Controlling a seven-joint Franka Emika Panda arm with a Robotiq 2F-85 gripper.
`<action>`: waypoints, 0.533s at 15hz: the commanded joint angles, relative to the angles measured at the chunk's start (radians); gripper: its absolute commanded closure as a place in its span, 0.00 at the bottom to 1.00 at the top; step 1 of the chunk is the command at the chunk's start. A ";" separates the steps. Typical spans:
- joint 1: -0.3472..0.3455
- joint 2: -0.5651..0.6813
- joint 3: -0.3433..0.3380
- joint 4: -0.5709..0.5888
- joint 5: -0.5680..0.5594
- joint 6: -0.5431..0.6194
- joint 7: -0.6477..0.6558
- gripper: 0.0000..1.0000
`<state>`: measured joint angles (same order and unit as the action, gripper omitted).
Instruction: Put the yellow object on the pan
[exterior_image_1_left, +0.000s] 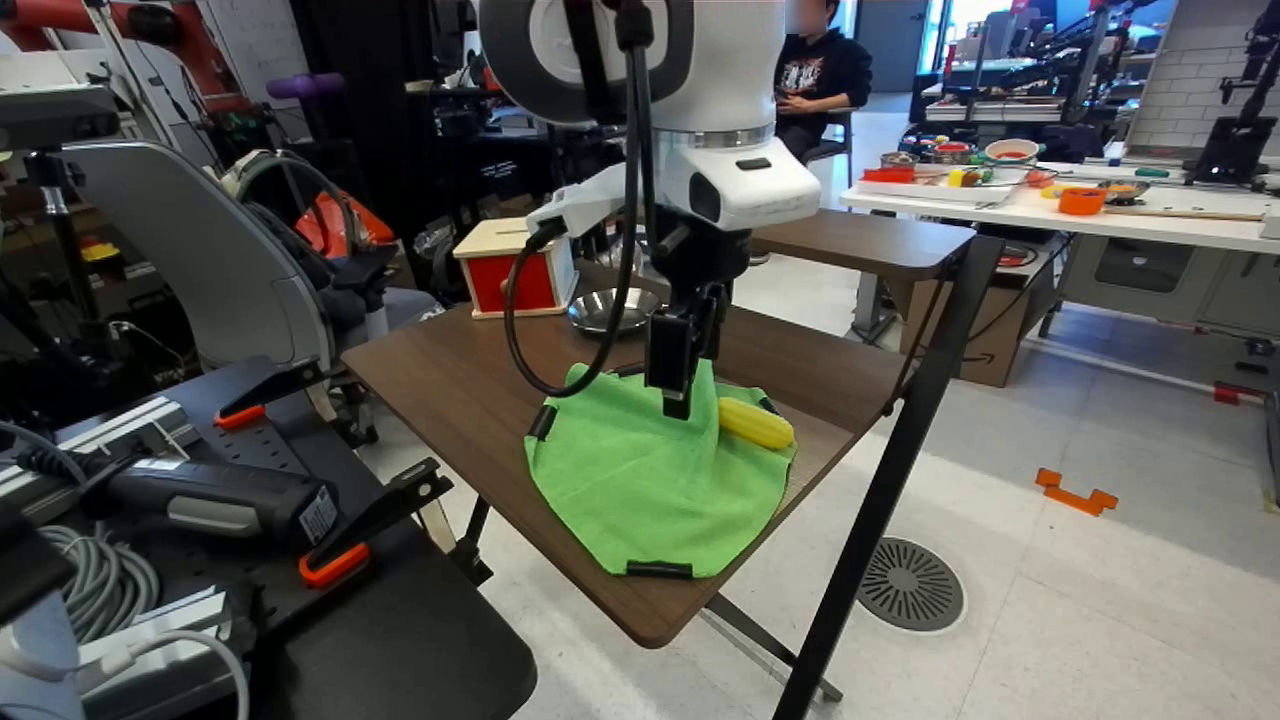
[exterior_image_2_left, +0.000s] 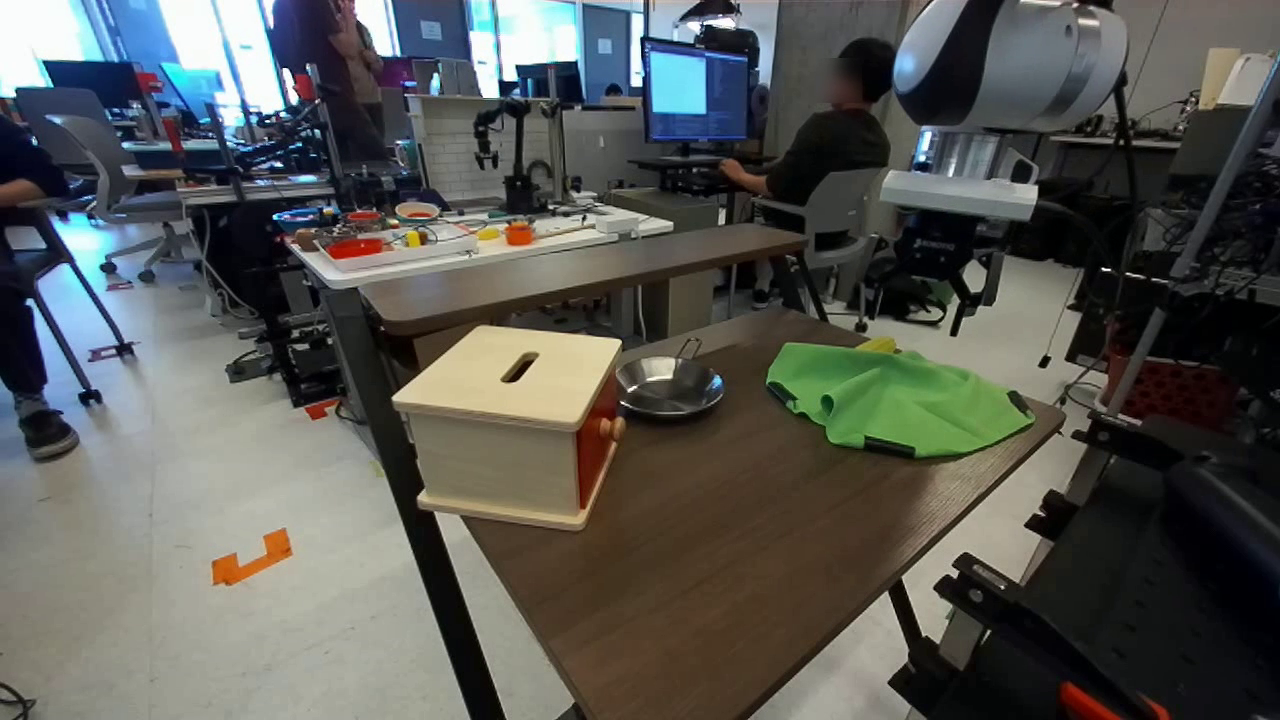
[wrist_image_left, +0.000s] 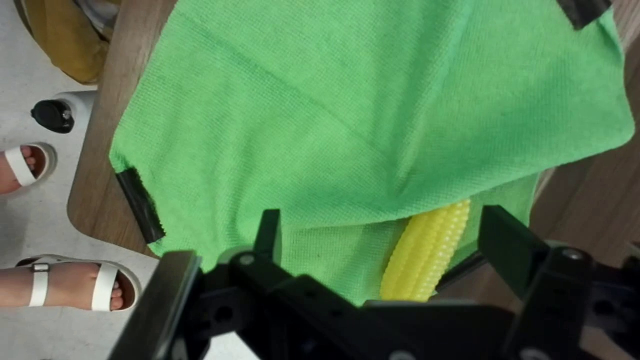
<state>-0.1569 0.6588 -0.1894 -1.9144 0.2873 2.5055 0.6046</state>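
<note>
Green cloth (exterior_image_1_left: 640, 500): spread over the brown table (exterior_image_2_left: 740, 560), wrinkled, a fold (wrist_image_left: 360, 200) rising across it; black strips (exterior_image_1_left: 659, 569) at its edges.
Yellow object (wrist_image_left: 425, 255): ridged like a corn cob, lying on the cloth near its margin, just beside the fold. In the wrist view one end meets the fold's edge (whether it runs on beneath, I cannot tell).
My gripper (wrist_image_left: 380, 220): pointing down above the cloth, apart from it in an exterior view.
Jaws: released. My two fingers (wrist_image_left: 510, 250) stand wide apart; in the wrist view I see the yellow object in the gap, closer to one than to the other.
Pan (exterior_image_2_left: 670, 385): shiny silver metal, round, shallow, resting on the table, apart from both cloth and yellow object, just beside the box.
Box (exterior_image_2_left: 500, 460): pale wood, slotted lid (exterior_image_2_left: 470, 385), one red face bearing a round knob (exterior_image_2_left: 612, 428).
Surroundings: a seated person (exterior_image_2_left: 830, 140) near a monitor (exterior_image_2_left: 695, 95) in an exterior view; sandalled feet (wrist_image_left: 105, 287) on the floor (wrist_image_left: 30, 220) past the table edge in the wrist view.
</note>
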 joint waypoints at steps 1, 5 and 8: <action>0.000 0.071 -0.022 0.097 0.017 -0.043 0.068 0.00; -0.003 0.116 -0.028 0.153 0.012 -0.056 0.125 0.00; -0.005 0.144 -0.029 0.194 0.010 -0.061 0.159 0.00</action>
<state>-0.1581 0.7642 -0.2113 -1.7917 0.2873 2.4899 0.7324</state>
